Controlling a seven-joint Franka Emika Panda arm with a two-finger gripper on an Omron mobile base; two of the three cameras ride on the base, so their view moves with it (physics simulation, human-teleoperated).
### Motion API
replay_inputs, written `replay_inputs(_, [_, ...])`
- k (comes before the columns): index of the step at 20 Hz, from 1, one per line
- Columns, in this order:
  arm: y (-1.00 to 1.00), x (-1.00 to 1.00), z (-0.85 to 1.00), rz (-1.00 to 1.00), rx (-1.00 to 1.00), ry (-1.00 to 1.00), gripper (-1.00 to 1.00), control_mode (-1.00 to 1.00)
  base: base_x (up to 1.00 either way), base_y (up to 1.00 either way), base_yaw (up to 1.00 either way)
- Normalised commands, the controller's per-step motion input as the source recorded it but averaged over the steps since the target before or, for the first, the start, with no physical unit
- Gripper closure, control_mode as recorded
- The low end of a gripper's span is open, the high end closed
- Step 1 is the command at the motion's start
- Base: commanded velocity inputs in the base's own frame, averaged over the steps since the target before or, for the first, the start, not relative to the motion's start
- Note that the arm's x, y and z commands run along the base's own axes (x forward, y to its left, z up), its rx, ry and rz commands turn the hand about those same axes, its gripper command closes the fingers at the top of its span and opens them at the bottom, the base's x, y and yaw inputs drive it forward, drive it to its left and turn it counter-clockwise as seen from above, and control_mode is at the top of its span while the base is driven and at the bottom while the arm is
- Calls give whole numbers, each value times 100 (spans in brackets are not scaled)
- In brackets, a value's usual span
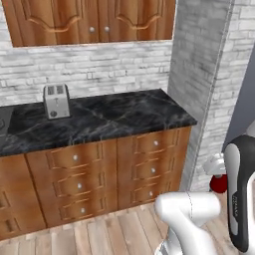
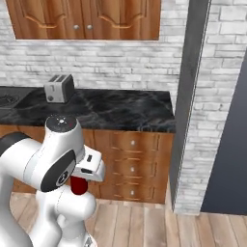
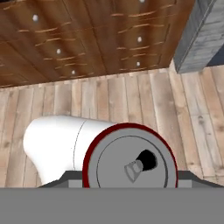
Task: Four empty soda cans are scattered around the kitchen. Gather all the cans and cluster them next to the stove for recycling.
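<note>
One can in hand: a red soda can (image 3: 130, 158) sits right at the claw (image 3: 131, 181), its silvery-grey top and pull-tab facing the hand camera.
Claw state: clamped on the can – dark finger parts flank it on both sides, low in the hand view.
Can from the base: a red body shows under the white hand in the right base view (image 2: 78, 185) and beside the arm in the left base view (image 1: 218, 183), held well above the floor.
Floor: wood planks (image 3: 131, 100) lie below the carried can.
Cabinets: brown drawer fronts (image 1: 99, 174) stand beyond the floor, under the counter.
Counter: black veined marble (image 1: 114, 117), carrying a silver toaster (image 1: 56, 100) near the brick wall.
Stove: a dark edge with a round grate at the far left of the counter (image 2: 6, 101) looks like the cooktop – too little shows to be sure.
Step in hand: carrying a picked can toward the stove, by my reading.
Next move: the base likely needs to head left along the counter, then the arm lifts the can over the marble and sets it upright beside the cooktop.
</note>
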Motion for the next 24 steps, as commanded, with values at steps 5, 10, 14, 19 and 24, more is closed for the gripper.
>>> replay_inputs(5, [0, 0, 0, 0, 0, 0, 100, 100, 0, 100, 0])
replay_inputs(10, [0, 0, 0, 0, 0, 0, 100, 100, 0, 100, 0])
replay_inputs(14, [0, 0, 0, 0, 0, 0, 100, 100, 0, 100, 0])
replay_inputs(19, [0, 0, 0, 0, 0, 0, 100, 100, 2, 100, 0])
replay_inputs(24, [0, 0, 0, 0, 0, 0, 100, 100, 1, 100, 0])
